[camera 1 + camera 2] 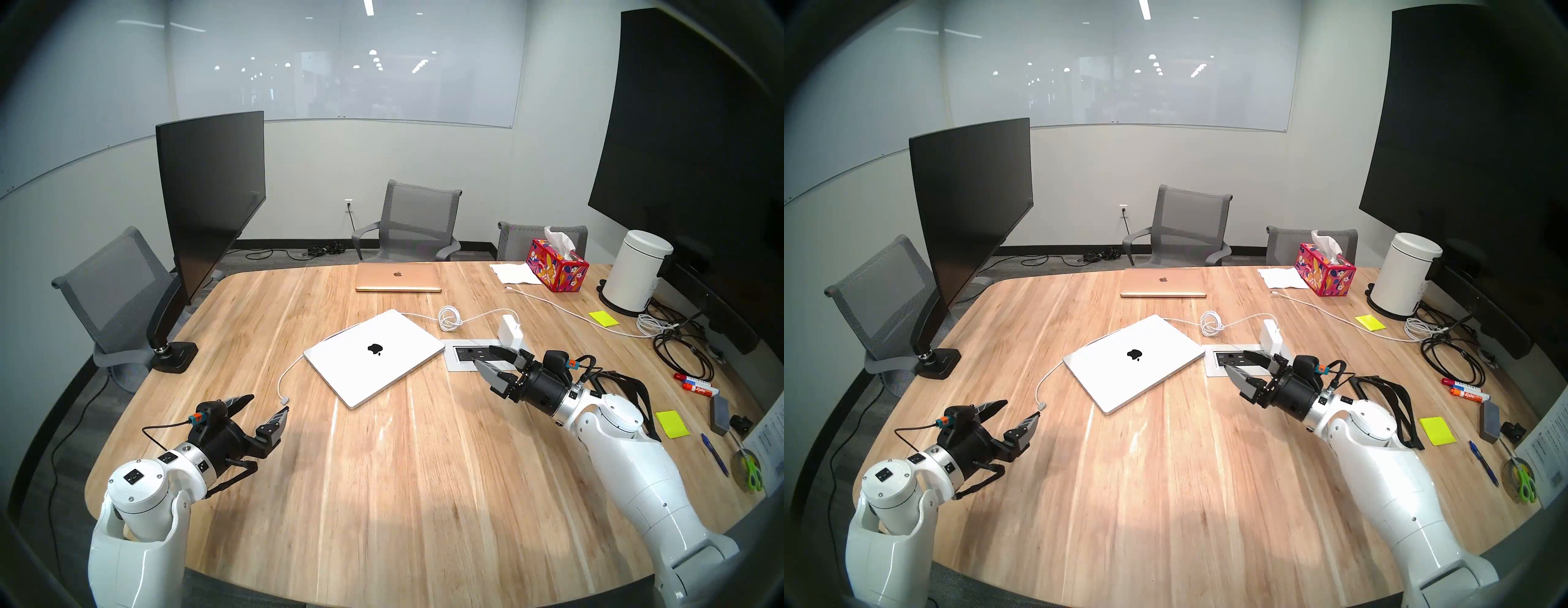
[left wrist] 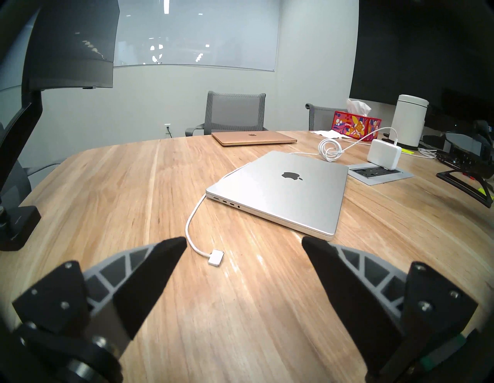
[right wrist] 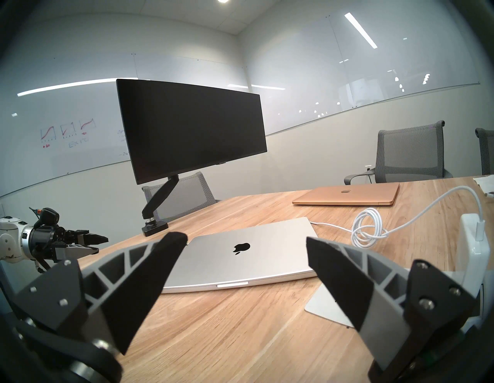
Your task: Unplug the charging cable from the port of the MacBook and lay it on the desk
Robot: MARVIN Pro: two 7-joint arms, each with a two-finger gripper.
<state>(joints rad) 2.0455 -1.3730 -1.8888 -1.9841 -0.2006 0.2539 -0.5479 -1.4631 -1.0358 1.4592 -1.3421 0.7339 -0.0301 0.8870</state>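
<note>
The charging cable (image 2: 190, 230) is seen unplugged, its flat silvery tip lying on the desk (image 1: 382, 488) at lower centre of the left wrist view, apart from the port (image 2: 215, 198) in the near edge of the MacBook (image 2: 283, 187). From the tip the cord curves up to the laptop's left corner and runs behind it to a coiled bundle and a white power brick (image 1: 511, 329), which stands at a power panel (image 1: 471, 354) set into the tabletop right of centre in the head view.

The left gripper (image 1: 265, 404) is held wide open and empty at lower left of the head view, its right fingertip just beside the cable tip; contact cannot be told. The right gripper (image 1: 488, 358) is also spread open and empty, over the power panel, beside the laptop's right corner.

Bare wood is left across the lower middle of the frame. A gold laptop (image 1: 398, 277) lies near the far edge, a monitor arm base (image 1: 174, 354) at left, and pens and cords along the right edge.
</note>
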